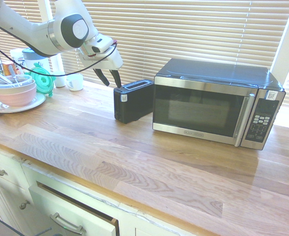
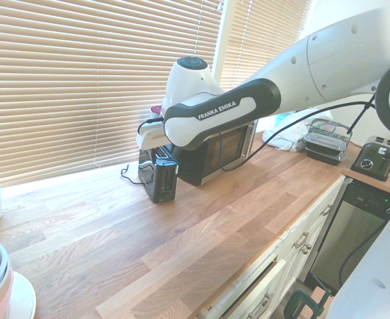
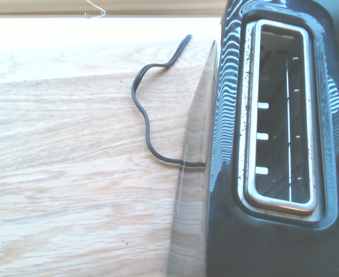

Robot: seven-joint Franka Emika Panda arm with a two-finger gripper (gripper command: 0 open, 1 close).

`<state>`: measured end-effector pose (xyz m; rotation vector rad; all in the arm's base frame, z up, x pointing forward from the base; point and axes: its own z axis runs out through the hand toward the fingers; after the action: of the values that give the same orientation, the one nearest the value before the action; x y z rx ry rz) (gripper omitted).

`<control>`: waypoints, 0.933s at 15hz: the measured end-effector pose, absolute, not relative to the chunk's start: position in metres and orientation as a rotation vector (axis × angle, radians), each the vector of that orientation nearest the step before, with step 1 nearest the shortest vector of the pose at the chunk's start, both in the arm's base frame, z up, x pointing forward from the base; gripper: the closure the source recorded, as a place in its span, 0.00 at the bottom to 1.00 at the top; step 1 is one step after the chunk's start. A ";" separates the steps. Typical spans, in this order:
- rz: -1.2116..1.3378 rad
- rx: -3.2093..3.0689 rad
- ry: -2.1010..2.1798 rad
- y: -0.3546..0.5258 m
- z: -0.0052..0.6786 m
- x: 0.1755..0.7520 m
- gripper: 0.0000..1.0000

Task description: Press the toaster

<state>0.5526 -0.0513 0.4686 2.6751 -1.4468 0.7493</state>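
The toaster [image 1: 133,101] stands on the wooden tabletop [image 1: 149,162], just beside the microwave [image 1: 218,103] and on its left in the first exterior view, with the window blinds [image 1: 183,29] behind. The gripper [image 1: 109,77] hangs above and a little to the left of the toaster's end, tilted downward, and no contact is seen; its jaws stand apart with nothing between them. The step in hand is judged to be the approach: the press has not yet been made. The next move would seem to call for a descent onto the lever at the toaster's end, though the lever itself cannot be made out clearly in any view, so its exact place must be judged from the end face that bears a small white sticker [image 1: 124,98]. In the wrist view the silver-rimmed slot [image 3: 282,115] is seen empty, and a black cord [image 3: 149,115] lies curled on the wood beside the toaster. "FRANKA EMIKA" can be read on the arm [image 2: 216,110] in the second exterior view. A maker's name is printed along the microwave's lower door edge, but it is too small to be read, as are the keypad [image 1: 262,120] labels.
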 end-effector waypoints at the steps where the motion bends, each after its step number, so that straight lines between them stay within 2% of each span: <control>1: 0.749 2.674 -1.449 -0.052 0.469 0.553 1.00; 14: 0.743 2.697 -1.479 -0.076 0.471 0.547 1.00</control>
<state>0.5466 -0.0758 0.4705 2.6975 -1.4792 0.7430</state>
